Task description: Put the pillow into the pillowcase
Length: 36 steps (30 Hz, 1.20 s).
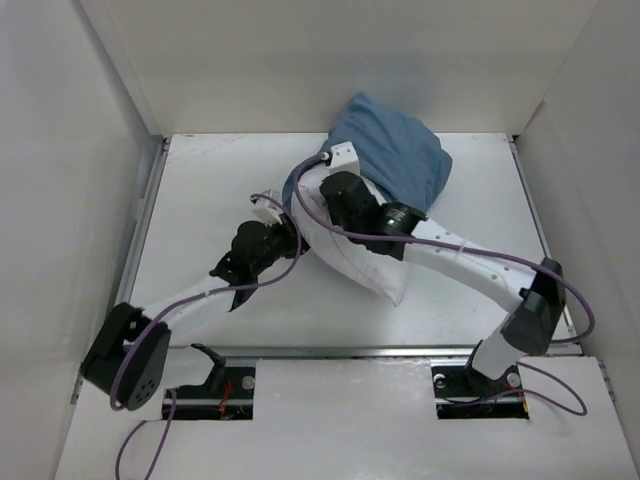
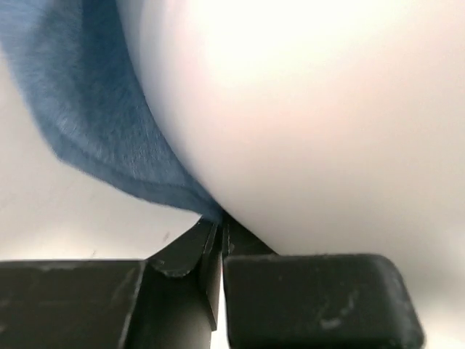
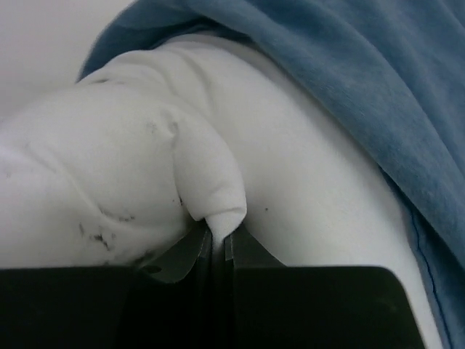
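- Left claw [image 2: 220, 231]: jaws together, pinching the hem of the blue pillowcase [image 2: 94, 123] right where it meets the pillow [image 2: 305, 123].
- Right claw [image 3: 219, 236]: jaws clamped on a small fold of the pillow's white fabric, just below the mouth of the pillowcase.
- Risk 1: the bite on the hem looks thin, with only the very edge between the jaws. A firm pull could strip the cloth out, and the mouth would then fall slack against the pillow.
- Risk 2: the right claw holds only the outer fabric, not the bulk. A push may simply bunch the fabric while the stuffing lags, or the fold may slide free.
- Risk 3: both claws work close together over the pillow. Opposing moves could bring them into contact, or drag the whole bundle across the table [image 1: 200, 220] instead of sliding one piece into the other.
- Risk 4: the plump pillow may jam at the mouth if the hem is lifted on one side only. The far side of the hem is hidden, so I cannot tell how it lies.
- Container: the pillowcase, bulging, at the far middle of the table.
- Contents: the pillow's far end is inside. Its near end, one corner included, sticks out toward the near edge. The cloth hides how deep it goes.
- Judgement: insertion is partly done.
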Tool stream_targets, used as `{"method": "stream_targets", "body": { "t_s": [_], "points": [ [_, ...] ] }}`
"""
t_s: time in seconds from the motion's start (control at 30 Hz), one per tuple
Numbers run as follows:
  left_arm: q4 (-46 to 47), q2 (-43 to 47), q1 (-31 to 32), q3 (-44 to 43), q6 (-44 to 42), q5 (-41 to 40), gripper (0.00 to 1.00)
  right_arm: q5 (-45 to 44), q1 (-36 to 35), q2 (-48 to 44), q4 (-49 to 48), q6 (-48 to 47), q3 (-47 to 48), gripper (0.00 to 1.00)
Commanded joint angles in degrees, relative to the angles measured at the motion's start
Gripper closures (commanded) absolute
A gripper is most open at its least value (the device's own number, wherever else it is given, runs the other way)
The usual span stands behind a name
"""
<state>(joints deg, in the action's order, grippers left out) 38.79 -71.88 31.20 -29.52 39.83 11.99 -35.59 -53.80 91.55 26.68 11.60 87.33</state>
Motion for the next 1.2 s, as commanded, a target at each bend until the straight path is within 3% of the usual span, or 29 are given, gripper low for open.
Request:
{"method": "stream_targets", "body": {
  "t_s": [0.0, 0.03, 0.17, 0.33, 0.53, 0.63, 0.67, 0.73, 0.77, 0.8, 0.83, 0.87, 0.93, 0.97, 1.17],
  "points": [
    [0.4, 13.0, 2.5, -1.2, -1.2, -0.6, 1.00, -24.6, 2.3, 9.7, 9.7, 12.8, -1.2, 1.00],
    [-1.4, 14.6, 3.4, -0.5, -1.2, -1.4, 1.00, -31.2, 2.3, 11.4, 11.6, 15.3, 1.3, 1.00],
    [-10.6, 23.6, 5.0, 0.8, -0.6, -5.2, 1.00, -40.3, 3.6, 21.1, 27.6, 32.7, 12.4, 1.00],
    [-21.3, 35.2, 6.2, 3.7, 0.5, -11.4, 1.00, -45.4, 4.1, 30.6, 51.6, 55.4, 24.5, 1.00],
    [-23.1, 36.0, 6.2, 5.4, 2.0, -13.4, 1.00, -44.3, 4.1, 27.2, 52.4, 54.2, 23.2, 1.00],
    [-23.1, 34.1, 6.2, 4.9, 2.0, -13.4, 1.00, -40.5, 4.1, 24.6, 49.0, 50.9, 20.0, 1.00],
    [-23.7, 32.5, 6.2, 3.9, 2.0, -14.0, 0.94, -39.3, 4.1, 21.9, 45.0, 47.9, 18.7, 1.00],
    [-23.7, 30.3, 6.2, 3.1, 1.0, -15.9, 0.63, -33.0, 4.1, 18.2, 36.7, 40.7, 15.3, 1.00],
    [-23.7, 27.3, 6.2, 2.5, 0.3, -16.6, 0.53, -29.1, 4.1, 15.8, 31.2, 35.8, 10.2, 1.00],
    [-22.0, 25.6, 6.2, 1.7, 0.2, -16.6, 0.39, -24.0, 4.1, 9.9, 17.3, 24.3, 6.9, 1.00],
    [-20.9, 23.6, 6.2, 1.1, -2.7, -15.4, 0.36, -11.4, 4.1, 6.6, 9.9, 19.0, 3.2, 1.00],
    [-20.1, 19.2, 6.2, 0.3, -3.6, -15.4, 0.34, -4.6, 4.8, 3.3, 3.1, 14.6, -4.0, 1.00],
    [-18.4, 14.3, 6.2, -2.5, -5.4, -14.5, 0.34, 5.8, 5.3, -4.3, -9.1, 9.0, -8.7, 1.00],
    [-17.8, 11.9, 6.2, -3.4, -7.5, -14.5, 0.34, 10.8, 5.3, -5.7, -10.8, 8.1, -10.4, 1.00],
    [-13.5, -4.1, 5.0, -10.9, -11.5, -12.3, 0.36, 12.8, 7.7, -10.4, -6.0, 5.0, -8.7, 1.00]
  ]
}}
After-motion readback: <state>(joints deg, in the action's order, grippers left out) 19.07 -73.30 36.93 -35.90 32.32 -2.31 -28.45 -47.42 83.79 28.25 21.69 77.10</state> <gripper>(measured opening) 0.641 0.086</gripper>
